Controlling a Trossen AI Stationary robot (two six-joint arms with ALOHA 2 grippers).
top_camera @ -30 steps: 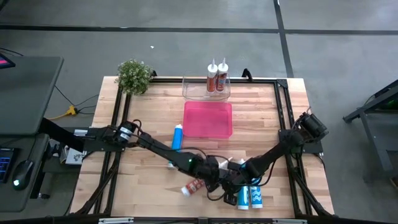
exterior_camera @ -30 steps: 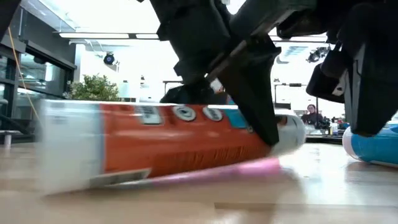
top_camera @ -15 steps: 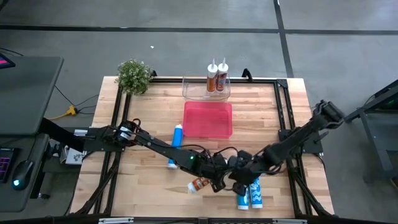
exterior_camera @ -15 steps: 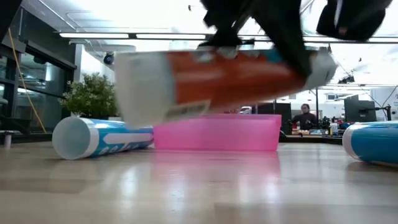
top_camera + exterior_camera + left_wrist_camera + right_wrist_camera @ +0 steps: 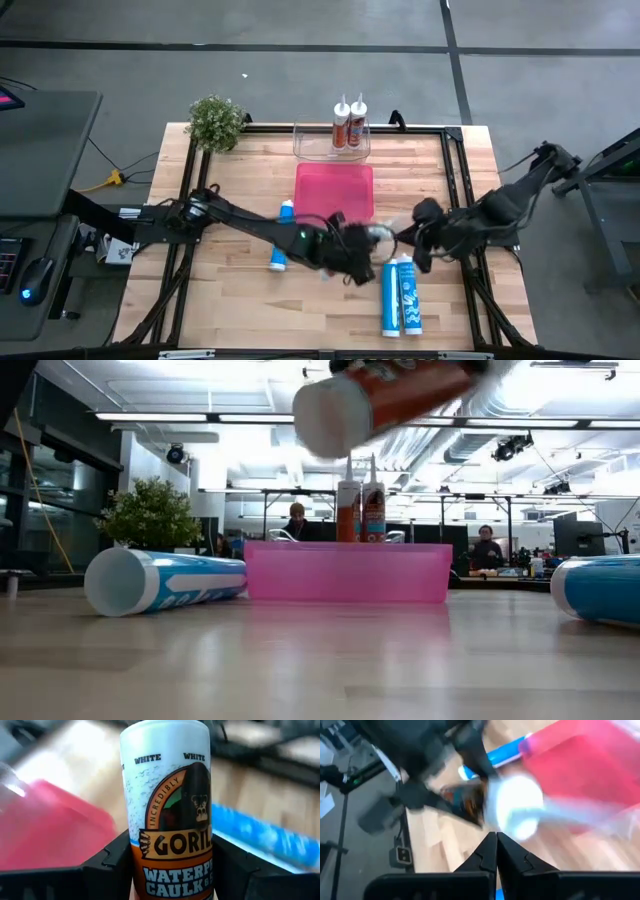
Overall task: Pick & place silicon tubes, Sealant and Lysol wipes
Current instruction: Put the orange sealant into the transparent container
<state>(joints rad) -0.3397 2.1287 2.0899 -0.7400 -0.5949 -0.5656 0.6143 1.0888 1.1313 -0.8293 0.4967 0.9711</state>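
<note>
- The left gripper (image 5: 350,255) is closed on a white-and-orange caulk tube (image 5: 170,815). Its two dark fingers press the tube's sides, and it carries the tube in the air above the table (image 5: 230,300), just in front of the pink tray (image 5: 334,190).
- From table height, the caulk tube hangs tilted well above the pink tray, with its blunt white end lower.
- The right gripper (image 5: 496,851) has its fingers pressed together on nothing. It sits to the right of the carried tube, near the two blue-and-white tubes (image 5: 400,295) lying side by side on the wood.
- Another blue-and-white tube (image 5: 281,238) lies left of the tray.
- Two tubes (image 5: 348,122) already stand upright in the clear bin (image 5: 305,145) behind the tray, so I judge the carried tube is headed there.
- To do this well, the left arm should keep its squeeze firm and carry the tube high over the tray wall.
- It should turn the tube upright only when over the bin, then lower it beside the standing pair without knocking them.
- The right arm is best kept clear of that path.
</note>
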